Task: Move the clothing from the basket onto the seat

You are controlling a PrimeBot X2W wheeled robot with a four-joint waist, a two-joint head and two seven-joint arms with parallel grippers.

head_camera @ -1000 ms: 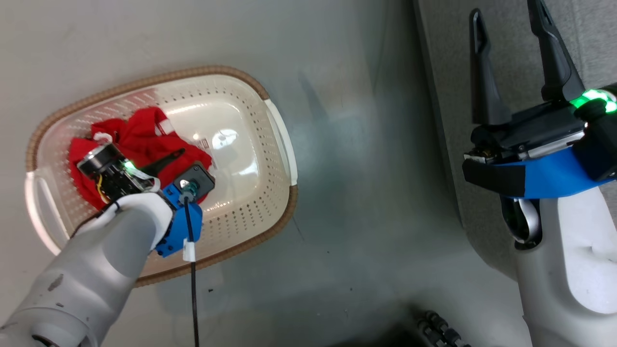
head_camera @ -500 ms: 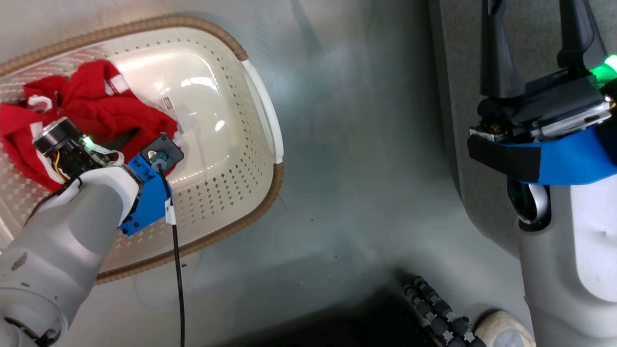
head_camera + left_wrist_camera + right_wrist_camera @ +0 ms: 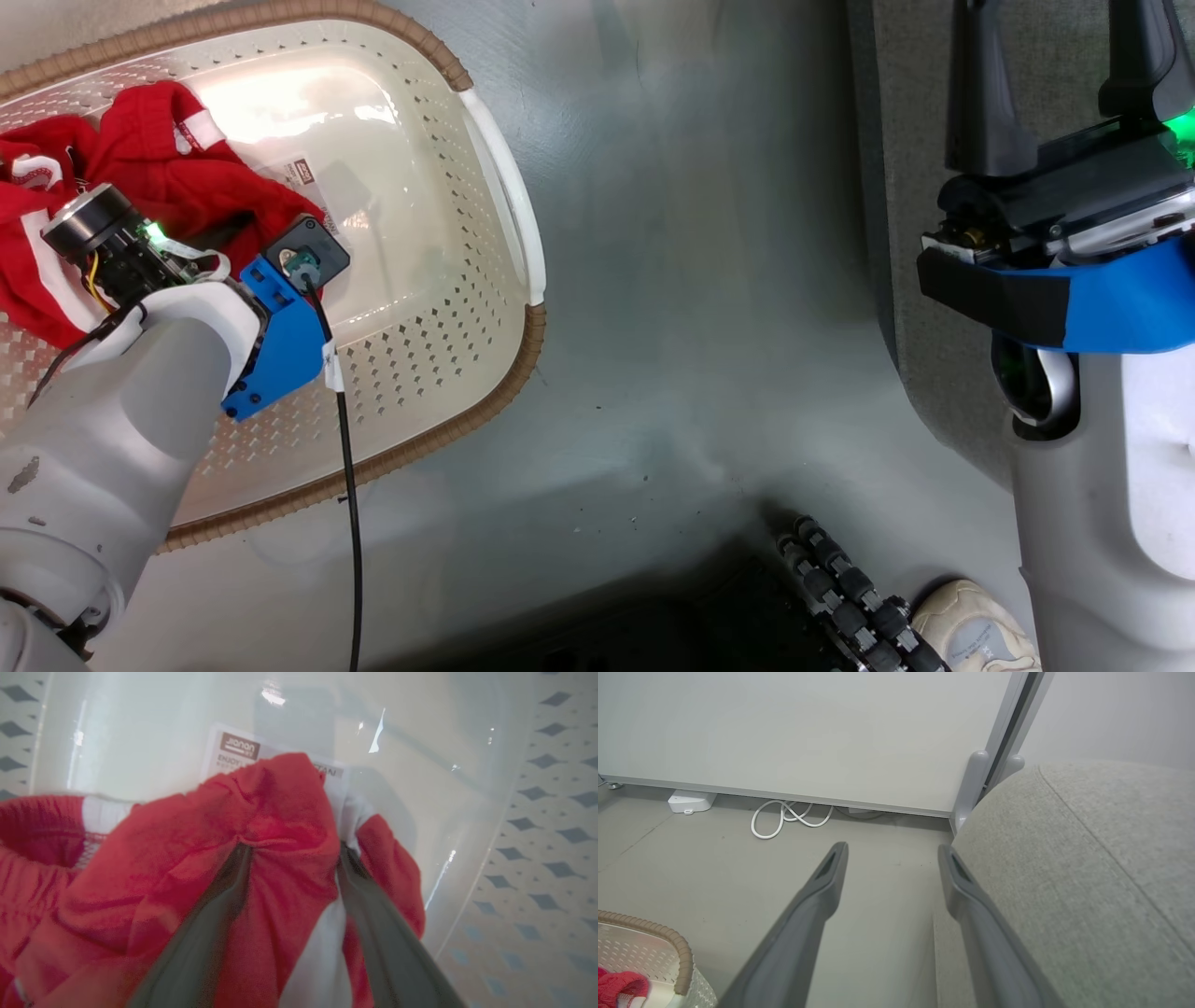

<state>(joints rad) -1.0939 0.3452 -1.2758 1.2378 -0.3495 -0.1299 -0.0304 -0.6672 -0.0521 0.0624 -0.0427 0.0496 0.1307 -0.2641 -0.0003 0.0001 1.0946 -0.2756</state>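
Grey floor lies under the basket. I see the red clothing heaped at the basket's left end. My left jaws stand wide, pressed into a fold of it. My right jaws, wide and empty, hang beside the seat edge, with open floor between basket and seat.
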